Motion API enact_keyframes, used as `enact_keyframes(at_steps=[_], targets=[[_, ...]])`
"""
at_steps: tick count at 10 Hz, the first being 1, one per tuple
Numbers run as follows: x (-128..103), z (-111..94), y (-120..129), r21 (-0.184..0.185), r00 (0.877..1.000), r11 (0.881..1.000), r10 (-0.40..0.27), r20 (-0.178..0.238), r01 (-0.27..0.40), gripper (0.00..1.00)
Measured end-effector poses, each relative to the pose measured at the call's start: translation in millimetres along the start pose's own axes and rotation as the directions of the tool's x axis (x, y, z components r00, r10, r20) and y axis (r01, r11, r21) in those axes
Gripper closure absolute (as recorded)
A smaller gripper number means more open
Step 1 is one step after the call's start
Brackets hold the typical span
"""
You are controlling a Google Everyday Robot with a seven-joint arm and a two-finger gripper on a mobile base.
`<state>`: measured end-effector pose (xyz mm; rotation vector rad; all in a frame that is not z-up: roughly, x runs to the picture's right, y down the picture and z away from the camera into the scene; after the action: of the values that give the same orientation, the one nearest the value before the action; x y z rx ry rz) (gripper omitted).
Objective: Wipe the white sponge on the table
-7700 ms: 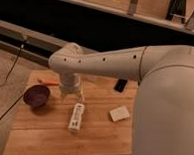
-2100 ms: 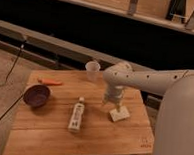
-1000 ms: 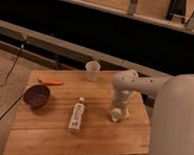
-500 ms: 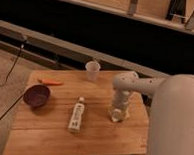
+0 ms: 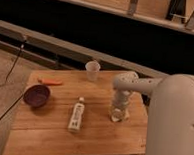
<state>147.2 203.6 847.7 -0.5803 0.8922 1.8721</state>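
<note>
White sponge point(image 5: 123, 115), flat, in pincer point(image 5: 117, 112)

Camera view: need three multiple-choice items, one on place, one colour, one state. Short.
1. Where is the tool? A. raised high above everything. B. down at the small flat off-white sponge, right part of the light-brown wooden table. C. on the floor.
2. Colour of the round bowl at the table's left? A. green. B. purple. C. yellow.
3. How is the long white tube-shaped bottle? A. lying flat on the table. B. standing upright. C. inside the bowl.
Answers: B, its tip meets the sponge; B, the bowl looks dark purple; A, the bottle lies across the planks.
</note>
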Motion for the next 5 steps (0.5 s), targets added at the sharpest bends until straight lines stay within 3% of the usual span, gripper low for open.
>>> enact_keyframes(at_steps=[5], targets=[[0.1,-1.8,-2.1,0.004,1.0,1.0,0.003,0.001,-0.003,1.0]])
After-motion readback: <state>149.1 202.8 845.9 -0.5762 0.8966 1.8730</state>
